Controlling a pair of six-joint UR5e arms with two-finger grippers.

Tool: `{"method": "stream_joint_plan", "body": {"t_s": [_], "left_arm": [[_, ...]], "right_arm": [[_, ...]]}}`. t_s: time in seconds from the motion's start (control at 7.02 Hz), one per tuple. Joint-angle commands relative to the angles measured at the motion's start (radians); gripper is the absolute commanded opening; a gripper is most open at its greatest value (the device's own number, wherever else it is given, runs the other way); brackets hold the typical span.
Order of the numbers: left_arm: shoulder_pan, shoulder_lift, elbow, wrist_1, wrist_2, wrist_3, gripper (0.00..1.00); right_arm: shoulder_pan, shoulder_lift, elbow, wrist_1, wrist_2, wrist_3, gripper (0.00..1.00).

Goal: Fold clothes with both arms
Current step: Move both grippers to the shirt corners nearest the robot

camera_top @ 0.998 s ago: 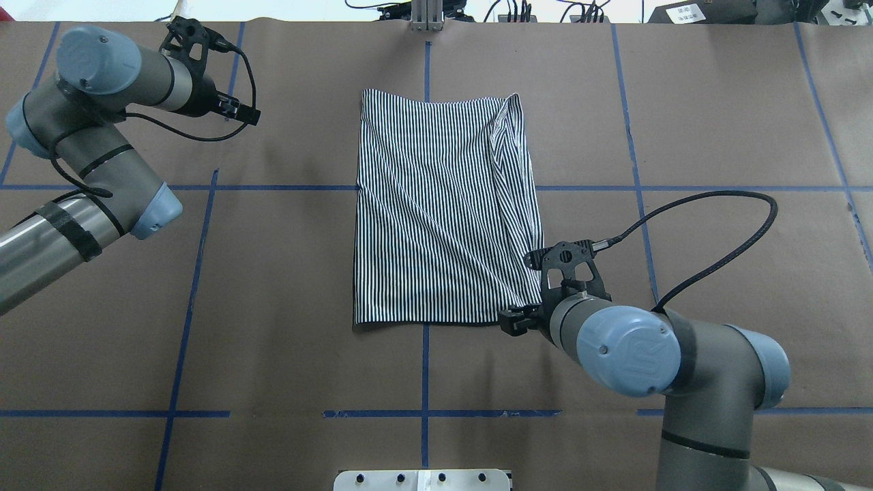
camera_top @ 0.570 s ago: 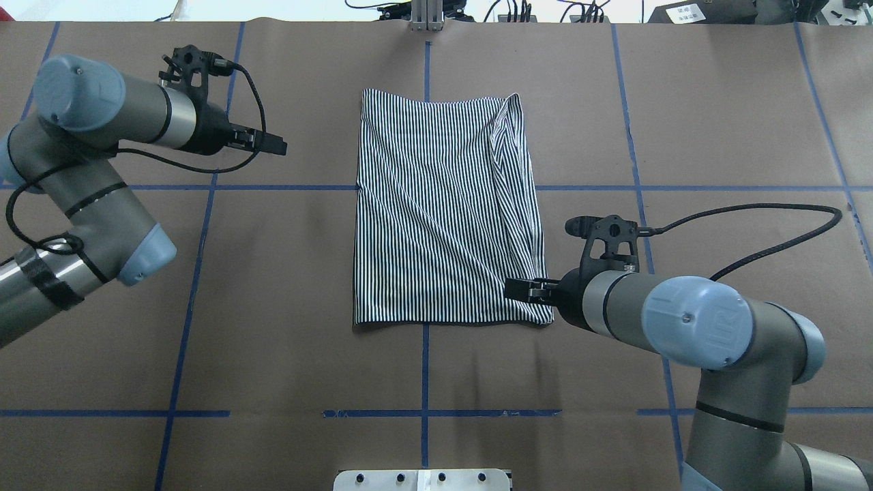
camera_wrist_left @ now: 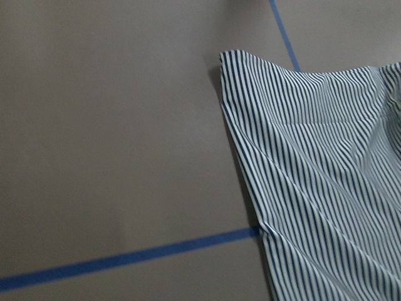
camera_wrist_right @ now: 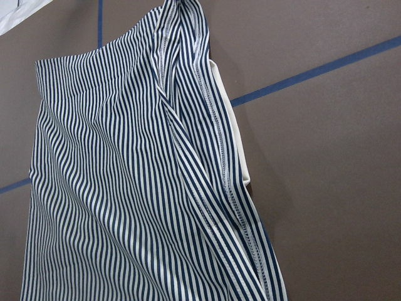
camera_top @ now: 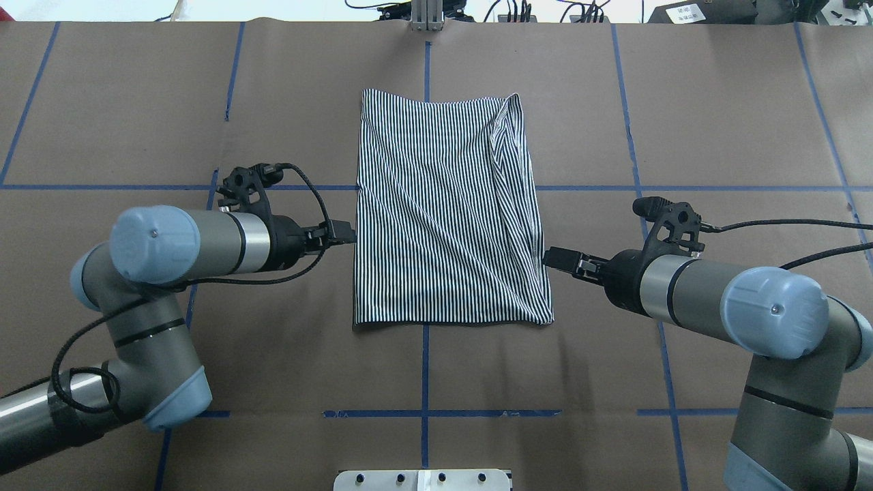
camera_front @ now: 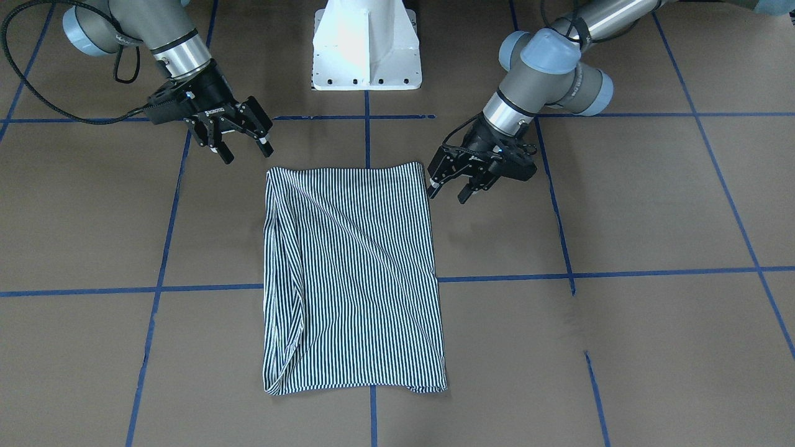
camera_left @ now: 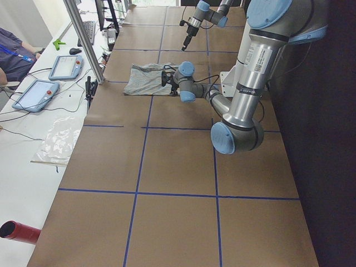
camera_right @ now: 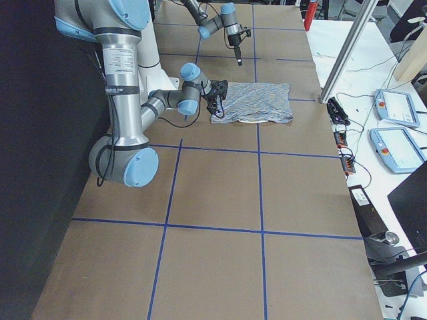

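We are holding the black two-finger left gripper [camera_front: 446, 194] with its fingers spread apart and nothing between them. It is hovering just beside one robot-side corner of the thin-striped navy-and-white fabric polo shirt [camera_front: 354, 279]. We are holding the black two-finger right gripper [camera_front: 248, 153] spread and empty as well, a little apart from the other robot-side corner.

The polo shirt is lying between the two grippers, folded into a long rectangle flat on the brown paper-covered table [camera_front: 621, 217] with its blue tape lines. It is stretching away from both sets of fingertips toward the far side.

From overhead, the left gripper [camera_top: 346, 234] is pointing at the cloth's left edge and the right gripper [camera_top: 554, 258] at its right edge, the tips facing each other across the stripes. Neither tip is touching the fabric.

Through the left wrist camera we are looking down on a corner of the polo shirt [camera_wrist_left: 326, 157], ahead and to the right. Through the right wrist camera we are seeing a folded, stitched hem running along the near side, with a cream strip [camera_wrist_right: 227, 125] peeking out beneath it.
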Motion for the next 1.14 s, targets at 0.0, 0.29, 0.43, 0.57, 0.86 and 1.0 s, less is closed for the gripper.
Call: {"method": "stream_joint_plan", "body": {"t_s": [0.0,0.29,0.43,0.57,0.86,1.0], "left_arm": [[0.073,-0.007,-0.031,0.113,0.064,-0.077,0.53],[0.124,-0.027,-0.026,0.164,0.085,-0.079,0.53],[0.136,-0.047,-0.025,0.207,0.087,-0.080,0.53],[0.142,-0.047,-0.020,0.212,0.087,-0.079,0.54],[0.156,-0.047,-0.016,0.213,0.085,-0.079,0.54],[0.159,-0.047,-0.017,0.213,0.085,-0.077,0.54]], "right_arm": [[0.010,-0.002,-0.008,0.002,0.000,0.007,1.00],[0.012,-0.002,-0.011,0.002,0.000,0.007,1.00],[0.012,-0.002,-0.011,0.002,0.000,0.007,1.00],[0.013,-0.002,-0.011,0.002,0.000,0.007,1.00],[0.020,-0.001,-0.015,0.002,0.000,0.007,1.00],[0.023,-0.001,-0.018,0.002,0.000,0.007,1.00]]}}
